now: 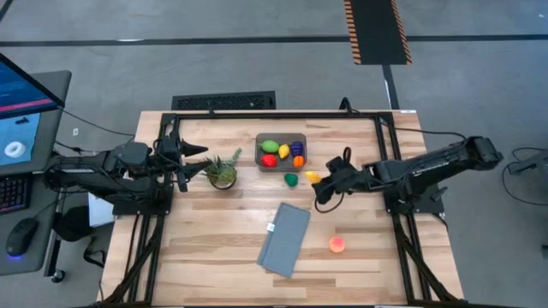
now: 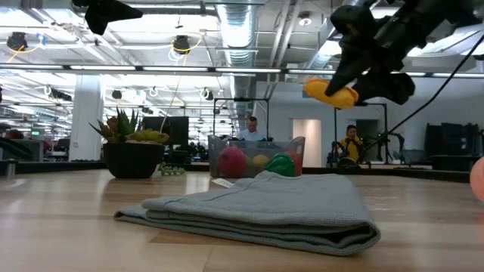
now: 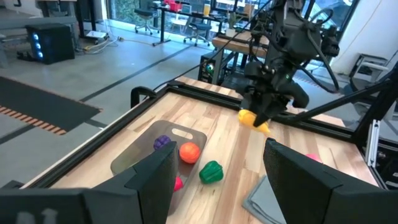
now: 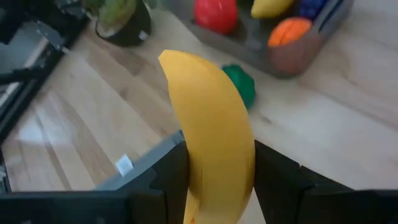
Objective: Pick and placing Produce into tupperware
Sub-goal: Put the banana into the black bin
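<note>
The tupperware (image 1: 280, 154) stands at the table's far middle and holds light green, yellow, purple, red and orange produce. A dark green piece (image 1: 291, 180) lies on the wood just in front of it. My right gripper (image 1: 318, 183) hangs to the right of that piece, shut on a yellow banana (image 1: 312, 176) that is up in the air (image 2: 330, 92). A pink-orange piece (image 1: 336, 245) rests on the table near the right front. My left gripper (image 1: 190, 159) waits open and raised at the table's left, beside a potted plant. My right gripper pinches the yellow banana's lower half (image 4: 214, 158) between its two fingers (image 4: 171, 171). It comes slanting down from the table's right side. The banana runs along the fingers, its upper end (image 4: 180, 65) sticking out ahead of them. It is lifted clear of the table.
A small potted plant (image 1: 222, 171) stands left of the tupperware, close to my left gripper. A folded grey cloth (image 1: 285, 238) lies at the near middle. A black frame (image 1: 274, 114) rims the table. Bare wood lies at the near left.
</note>
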